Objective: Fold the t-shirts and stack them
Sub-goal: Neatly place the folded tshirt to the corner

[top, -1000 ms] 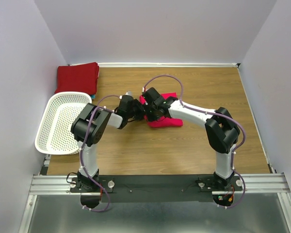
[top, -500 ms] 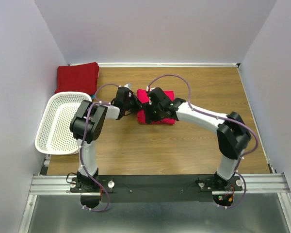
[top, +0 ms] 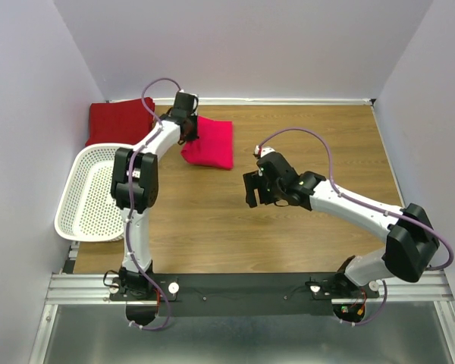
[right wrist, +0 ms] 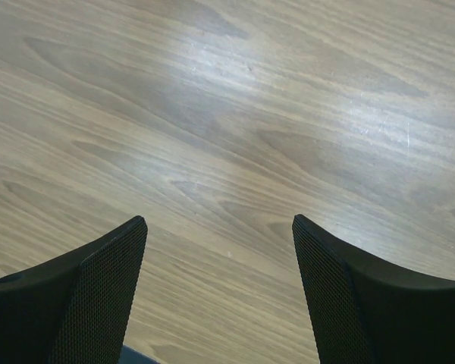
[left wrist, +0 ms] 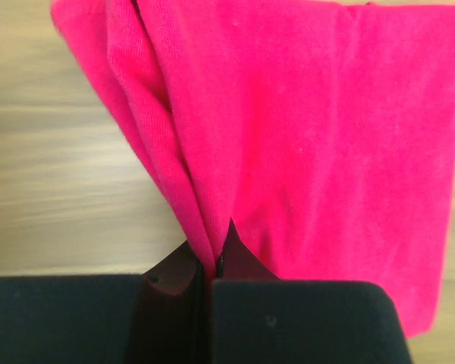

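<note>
Crimson-pink shirt (top: 210, 142): a folded slab of cloth, upper centre-left of the overhead frame, just right of the darker shirt. I cannot tell whether it rests on the wood or hangs above it.
Left claw (left wrist: 210, 262): clenched tight on a bunched edge of the crimson-pink shirt. In the wrist view the cloth fans up and to the right from the pinch.
Dark red shirt (top: 121, 121): folded, in the upper-left corner of the wooden table (top: 326, 136), against the back wall.
White basket (top: 67, 203): at the left edge, just below the dark red shirt.
Right claw (right wrist: 220, 227): released, jaws spread wide over wood grain, in the middle of the overhead frame, well apart from both shirts.
</note>
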{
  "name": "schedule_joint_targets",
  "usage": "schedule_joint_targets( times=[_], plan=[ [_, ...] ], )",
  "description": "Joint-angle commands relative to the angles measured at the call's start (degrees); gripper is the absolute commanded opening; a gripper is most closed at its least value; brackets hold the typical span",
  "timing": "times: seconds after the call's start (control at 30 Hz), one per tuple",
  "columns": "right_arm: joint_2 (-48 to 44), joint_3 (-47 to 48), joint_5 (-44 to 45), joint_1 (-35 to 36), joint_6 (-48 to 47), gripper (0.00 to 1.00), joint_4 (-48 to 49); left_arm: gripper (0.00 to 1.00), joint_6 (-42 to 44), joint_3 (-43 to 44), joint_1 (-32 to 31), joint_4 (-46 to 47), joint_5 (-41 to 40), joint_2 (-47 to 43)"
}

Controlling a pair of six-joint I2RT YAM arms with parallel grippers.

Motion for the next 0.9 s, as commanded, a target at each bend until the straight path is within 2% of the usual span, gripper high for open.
schedule_joint_targets(
  times=[0.0, 0.1, 0.3, 0.5, 0.67, 0.77, 0.87],
  plan=[
    [-0.89, -1.61, 0.91, 0.12, -0.26, 0.85, -0.41, 0.0, 13.21, 8.68, 3.07, -13.98, -15.68, 2.69],
    [0.07, -1.61, -2.16, 0.03, 0.17, 0.85, -0.5, 0.0, 17.33, 13.24, 4.74, -15.48, -22.72, 4.89],
    [3.23, 0.15, -5.77, 0.03, 0.88, 0.84, -1.29, 0.0, 24.45, 21.94, 5.89, -15.57, -27.83, 7.97],
    [7.1, 5.59, -7.0, 0.03, 2.55, 0.84, -4.72, 0.0, 30.44, 29.68, 7.03, -14.87, -27.57, 10.61],
    [9.21, 8.23, -8.41, 0.03, 2.99, 0.84, -7.26, 0.0, 36.06, 32.15, 7.12, -12.76, -28.8, 10.08],
    [9.83, 9.81, -7.97, -0.05, 3.17, 0.84, -8.85, 0.0, 36.51, 36.88, 7.65, -14.51, -27.49, 10.69],
    [10.36, 10.87, -7.62, 0.03, 3.87, 0.84, -9.73, 0.0, 36.86, 37.87, 7.91, -15.83, -26.95, 10.09]
  ],
)
